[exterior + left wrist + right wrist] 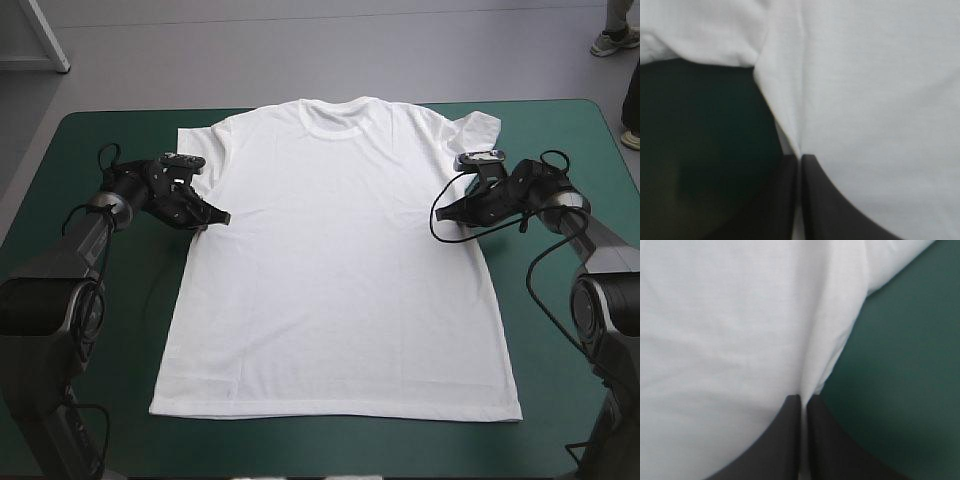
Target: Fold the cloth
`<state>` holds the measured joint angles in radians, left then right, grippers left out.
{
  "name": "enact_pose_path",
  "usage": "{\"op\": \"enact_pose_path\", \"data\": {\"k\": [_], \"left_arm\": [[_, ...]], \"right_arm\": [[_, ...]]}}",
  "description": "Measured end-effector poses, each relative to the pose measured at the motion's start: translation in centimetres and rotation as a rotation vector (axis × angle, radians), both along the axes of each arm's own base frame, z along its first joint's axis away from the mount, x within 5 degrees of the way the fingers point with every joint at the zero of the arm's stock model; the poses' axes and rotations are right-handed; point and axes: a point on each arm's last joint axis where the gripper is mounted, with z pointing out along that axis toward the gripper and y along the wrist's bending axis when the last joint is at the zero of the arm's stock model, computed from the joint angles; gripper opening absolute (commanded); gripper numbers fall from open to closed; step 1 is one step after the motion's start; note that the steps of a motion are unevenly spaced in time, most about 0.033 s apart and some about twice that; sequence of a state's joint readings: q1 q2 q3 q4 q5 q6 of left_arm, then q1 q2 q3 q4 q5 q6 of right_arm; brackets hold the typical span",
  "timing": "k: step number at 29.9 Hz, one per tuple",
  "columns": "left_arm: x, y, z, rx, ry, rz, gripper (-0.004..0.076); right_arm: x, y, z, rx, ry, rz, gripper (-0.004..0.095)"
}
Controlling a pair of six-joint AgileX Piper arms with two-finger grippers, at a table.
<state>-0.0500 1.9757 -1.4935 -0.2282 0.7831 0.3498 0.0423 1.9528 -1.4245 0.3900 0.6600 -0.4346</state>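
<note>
jaws on both sides are pinched practically shut, each with a thin sliver of the t-shirt (pixel 335 280) caught between the black fingers. the left gripper (pixel 222 216) has the t-shirt's side edge just below the sleeve, and the right gripper (pixel 441 214) has the matching spot on the opposite edge. the t-shirt itself lies spread flat across the middle of the teal-green cover (pixel 560 150), collar end away from the robot.

my read is this is the start of the first fold. to do it well, i'd say both arms need to lift together and evenly, just enough to clear the t-shirt's body. then they carry the two edges at the same pace so the crease lands straight. the bite looks thin on both sides, so any yanking could slip the fabric out. the sleeve by the right gripper looks a bit rumpled and might get trapped in the fold.
</note>
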Motion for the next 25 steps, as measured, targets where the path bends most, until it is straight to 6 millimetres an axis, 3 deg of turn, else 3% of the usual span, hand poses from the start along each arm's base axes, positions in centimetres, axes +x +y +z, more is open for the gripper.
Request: {"op": "enact_pose_path", "data": {"k": [5,8,19,25], "left_arm": [[-0.3,0.0,0.7,-0.001,-0.020,0.001,0.0019],[-0.6,-0.1,2.2,-0.015,-0.066,0.012,0.0019],[-2.9,-0.1,9.7,-0.057,-0.257,0.030,0.0019],[-5.4,-0.1,15.7,-0.086,-0.417,0.030,0.0019]], "right_arm": [[-0.4,-0.1,1.1,-0.028,-0.026,0.005,-0.0002],[-0.9,-0.1,3.3,-0.038,-0.081,0.010,-0.0002],[-5.1,-0.3,13.1,-0.029,-0.325,0.010,-0.0004],[-8.6,-0.4,18.1,-0.023,-0.460,0.010,-0.0004]]}}
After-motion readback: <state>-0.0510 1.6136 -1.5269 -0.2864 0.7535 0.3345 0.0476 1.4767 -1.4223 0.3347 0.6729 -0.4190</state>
